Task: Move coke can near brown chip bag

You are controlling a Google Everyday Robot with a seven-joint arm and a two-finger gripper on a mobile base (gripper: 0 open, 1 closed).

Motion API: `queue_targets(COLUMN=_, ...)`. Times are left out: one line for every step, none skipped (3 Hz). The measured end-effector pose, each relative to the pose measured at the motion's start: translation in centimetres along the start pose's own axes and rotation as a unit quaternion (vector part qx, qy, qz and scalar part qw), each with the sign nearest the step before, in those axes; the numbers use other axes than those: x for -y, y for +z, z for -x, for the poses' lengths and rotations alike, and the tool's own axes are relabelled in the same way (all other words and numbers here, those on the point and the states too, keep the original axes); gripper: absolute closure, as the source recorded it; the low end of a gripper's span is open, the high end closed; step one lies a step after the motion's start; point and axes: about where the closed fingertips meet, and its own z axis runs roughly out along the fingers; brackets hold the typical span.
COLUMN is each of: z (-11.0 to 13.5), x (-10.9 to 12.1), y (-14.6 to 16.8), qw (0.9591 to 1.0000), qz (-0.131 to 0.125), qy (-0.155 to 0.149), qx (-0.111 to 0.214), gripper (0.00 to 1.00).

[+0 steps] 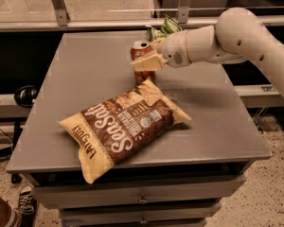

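The coke can (141,52), reddish-orange with a silver top, stands upright just behind the far end of the brown chip bag (123,122). My gripper (146,63) reaches in from the right on a white arm and is opening at the coke can, one pale finger across its front. The can's base is at or just above the table, very close to the bag's upper edge; I cannot tell whether it touches either. The brown chip bag lies flat on the grey table (85,74), its white "Sea Salt" lettering facing up and its cream-yellow ends pointing front left and right.
A small green bag (162,28) sits at the table's far edge, behind my gripper. The table is a grey cabinet top with drawers below. A shoe (23,197) shows on the floor at the lower left. A rail runs behind the table.
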Motion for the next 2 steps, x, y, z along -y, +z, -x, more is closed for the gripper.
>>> queue_targets(z=-0.21, x=-0.26, y=-0.21, qw=1.0, qz=0.006, qy=-0.003, qx=-0.002, gripper=0.0)
queue_targets(z=-0.51, x=-0.35, y=-0.98, qw=0.9999, qz=0.009, qy=-0.006, qx=-0.009, gripper=0.0)
